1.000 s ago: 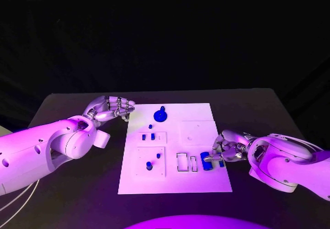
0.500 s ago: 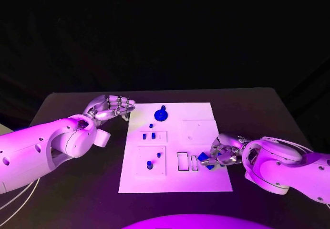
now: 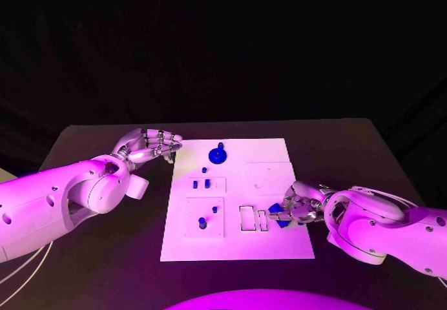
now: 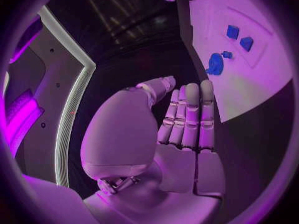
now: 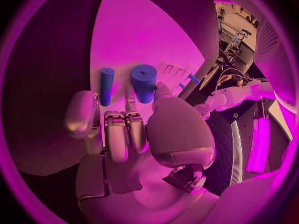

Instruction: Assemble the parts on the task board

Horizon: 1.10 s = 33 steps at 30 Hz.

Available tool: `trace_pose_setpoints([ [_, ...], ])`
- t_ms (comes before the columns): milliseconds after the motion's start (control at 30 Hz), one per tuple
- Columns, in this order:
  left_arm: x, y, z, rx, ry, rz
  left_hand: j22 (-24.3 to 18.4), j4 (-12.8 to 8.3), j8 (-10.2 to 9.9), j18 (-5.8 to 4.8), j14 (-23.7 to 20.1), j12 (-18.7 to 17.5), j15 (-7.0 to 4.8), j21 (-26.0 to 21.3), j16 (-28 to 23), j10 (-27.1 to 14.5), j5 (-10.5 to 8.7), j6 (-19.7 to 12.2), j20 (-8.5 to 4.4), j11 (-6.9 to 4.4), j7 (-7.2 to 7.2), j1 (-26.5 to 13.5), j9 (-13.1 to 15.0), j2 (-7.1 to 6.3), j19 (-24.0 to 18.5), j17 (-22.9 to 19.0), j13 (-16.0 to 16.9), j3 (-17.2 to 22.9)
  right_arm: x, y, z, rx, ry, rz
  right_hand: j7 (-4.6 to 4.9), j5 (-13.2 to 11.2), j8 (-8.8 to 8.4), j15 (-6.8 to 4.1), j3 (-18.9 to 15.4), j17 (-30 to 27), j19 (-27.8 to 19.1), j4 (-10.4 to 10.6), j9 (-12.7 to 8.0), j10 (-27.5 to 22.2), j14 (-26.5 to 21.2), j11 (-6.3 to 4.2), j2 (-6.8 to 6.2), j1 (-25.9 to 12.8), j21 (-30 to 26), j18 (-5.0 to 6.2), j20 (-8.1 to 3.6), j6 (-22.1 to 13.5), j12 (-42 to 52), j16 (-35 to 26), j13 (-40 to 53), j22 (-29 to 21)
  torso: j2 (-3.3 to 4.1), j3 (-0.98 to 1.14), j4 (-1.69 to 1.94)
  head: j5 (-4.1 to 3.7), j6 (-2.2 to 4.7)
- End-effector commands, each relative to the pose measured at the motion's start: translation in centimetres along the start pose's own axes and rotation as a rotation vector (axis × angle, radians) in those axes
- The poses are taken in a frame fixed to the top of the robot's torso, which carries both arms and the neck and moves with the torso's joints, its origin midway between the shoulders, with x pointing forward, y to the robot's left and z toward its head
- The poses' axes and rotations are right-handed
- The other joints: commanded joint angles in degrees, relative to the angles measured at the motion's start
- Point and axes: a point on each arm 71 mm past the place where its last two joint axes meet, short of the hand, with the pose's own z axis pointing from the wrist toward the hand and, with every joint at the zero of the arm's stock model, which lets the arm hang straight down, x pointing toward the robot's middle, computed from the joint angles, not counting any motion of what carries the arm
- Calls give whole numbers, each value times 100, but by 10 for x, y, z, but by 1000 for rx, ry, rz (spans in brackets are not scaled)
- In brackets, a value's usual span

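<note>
Blue part (image 3: pixel 276 208) at right hand (image 3: pixel 300 205) fingertips — on task board (image 3: pixel 270 245).

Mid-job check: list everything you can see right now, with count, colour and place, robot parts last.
Table: one, black, under everything.
Task board: one, white, middle of the table.
Round part: one, blue, far end of the board, near the left hand.
Small parts: two, blue, in the recessed panel below the round part.
Peg parts: two, blue, in the lower left panel of the board.
Cylinder part: one, blue, thick, at the right hand's fingertips.
Thin rod part: one, blue, lying beside the cylinder on the board.
Left hand: silver, holds nothing, beside the board's far left corner.
Right hand: silver, at the board's right edge, touching the cylinder; a firm hold is unclear.
</note>
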Motion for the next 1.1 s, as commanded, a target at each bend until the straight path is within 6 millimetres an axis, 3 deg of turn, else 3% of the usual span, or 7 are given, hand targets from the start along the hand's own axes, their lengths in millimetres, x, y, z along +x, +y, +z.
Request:
trace_pose_setpoints([
  [33, 2, -1, 0, 5, 14, -11, -9, 8, 28, 80, -23, 35, -4, -40, -13, -37, 34, -34, 51, -5, 7, -42, -9, 8, -8, -7, -7, -32, 3, -2, -1, 3, -22, 45, -62, 157, 48, -64, 125, 1419, 162, -25, -564, 494, 579, -66, 161, 344, 48, -84, -47, 51, 29, 30, 1377, 406, -5, -5, 2, -3, 10],
  [200, 1, 0, 0, 4, 11, -10, -10, 7, 29, 80, -25, 36, -4, -42, -13, -40, 35, -35, 51, -6, 7, -39, -10, 11, -8, -7, -8, -29, -3, 0, -5, -18, -70, 98, -117, -21, 55, -110, 442, 1436, 171, -32, -566, 522, 583, -118, 223, 767, 113, -95, -90, 99, 61, 36, 1414, 455, -2, -6, 4, -11, 11],
  [300, 1, 0, 1, 3, 9, -9, -10, 7, 29, 80, -25, 36, -4, -42, -13, -40, 35, -35, 51, -6, 7, -39, -10, 11, -8, -7, -8, -29, -7, 3, -7, -27, -84, 141, -124, -3, 55, -115, 505, 1445, 175, -30, -567, 534, 584, -125, 211, 820, 141, -100, -95, 112, 77, 38, 1431, 470, -4, -12, 4, -22, 22],
  [467, 2, 0, 1, 2, 2, -18, -14, 17, 33, 80, -27, 43, -3, -47, -11, -43, 38, -38, 53, -4, 10, -44, -11, 30, -7, -8, -8, -22, -5, 15, -9, -54, -50, 238, -127, -22, 45, -121, 640, 1420, 172, -32, -571, 531, 579, -131, 196, 918, 146, -102, -103, 114, 72, 31, 1427, 482, 3, -2, 4, -18, 53],
  [833, 5, -1, 3, 4, 7, -27, -16, 26, 34, 80, -27, 47, -2, -51, -10, -45, 40, -40, 54, -3, 11, -52, -11, 39, -6, -7, -8, -20, 5, 31, -2, -66, 18, 279, -106, -212, 33, -106, 698, 1399, 159, -12, -577, 511, 575, -112, 65, 796, 110, -99, -95, 133, 38, 24, 1398, 489, 6, -6, 0, 13, 26],
  [1100, 6, -1, 3, 3, 9, -29, -19, 32, 34, 80, -29, 52, -1, -56, -7, -52, 42, -49, 55, -1, 14, -57, -14, 45, -4, -7, -9, -17, 14, 41, 5, -84, 52, 259, -88, -497, 22, -90, 629, 1389, 151, -3, -584, 501, 573, -94, -76, 404, 81, -95, -79, 184, 17, 20, 1383, 504, 3, 1, 3, 10, 15],
])
